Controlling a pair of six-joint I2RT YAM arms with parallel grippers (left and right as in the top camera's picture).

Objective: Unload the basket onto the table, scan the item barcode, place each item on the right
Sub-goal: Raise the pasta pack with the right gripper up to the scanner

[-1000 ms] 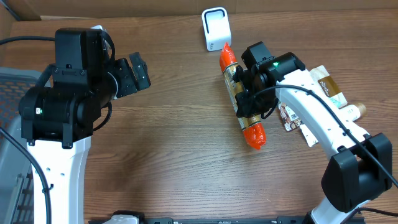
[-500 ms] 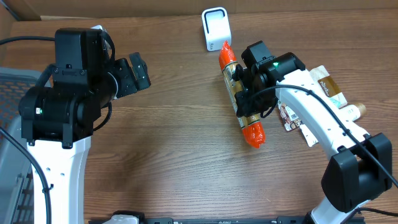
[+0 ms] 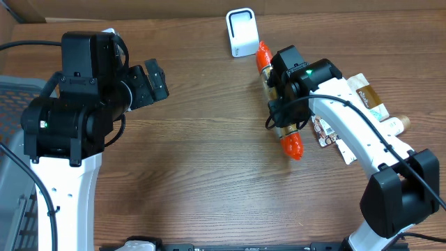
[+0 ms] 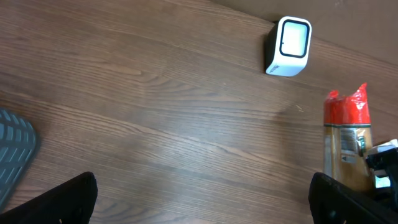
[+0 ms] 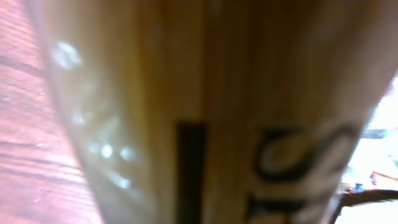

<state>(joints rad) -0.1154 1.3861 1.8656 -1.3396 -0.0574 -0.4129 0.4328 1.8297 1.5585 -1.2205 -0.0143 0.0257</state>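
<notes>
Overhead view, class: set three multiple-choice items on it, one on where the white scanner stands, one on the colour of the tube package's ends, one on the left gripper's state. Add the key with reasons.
1. Where is the white scanner?
A) near the picture's top edge, by the tube package's upper end
B) at the bottom edge
C) in a gripper

2. What colour are the package's ends?
A) blue
B) orange-red
C) green

3. How is the left gripper?
A) shut on the package
B) shut on the scanner
C) open, empty

Key:
1 A, it stands just above the package's upper end.
2 B, both ends show orange-red.
3 C, its fingers stand apart with nothing between them; the right gripper holds the package.
</notes>
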